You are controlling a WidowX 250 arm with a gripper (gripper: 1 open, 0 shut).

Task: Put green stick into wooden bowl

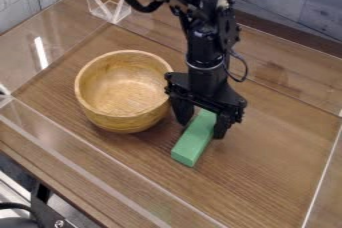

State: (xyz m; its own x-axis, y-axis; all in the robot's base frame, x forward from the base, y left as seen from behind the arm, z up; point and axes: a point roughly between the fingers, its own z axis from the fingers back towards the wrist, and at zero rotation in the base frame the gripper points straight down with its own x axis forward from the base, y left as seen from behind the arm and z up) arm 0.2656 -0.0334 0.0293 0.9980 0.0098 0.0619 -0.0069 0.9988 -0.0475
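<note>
The green stick lies flat on the wooden table, just right of the wooden bowl. My gripper points straight down over the stick's far end, open, with one black finger on each side of the block. The fingers straddle the stick without closing on it. The bowl is round, light tan and hollow, with nothing inside it. The stick's near end points toward the table's front edge.
Clear acrylic walls run along the front and left of the table. A clear stand sits at the back left. The black arm rises above the gripper toward the back.
</note>
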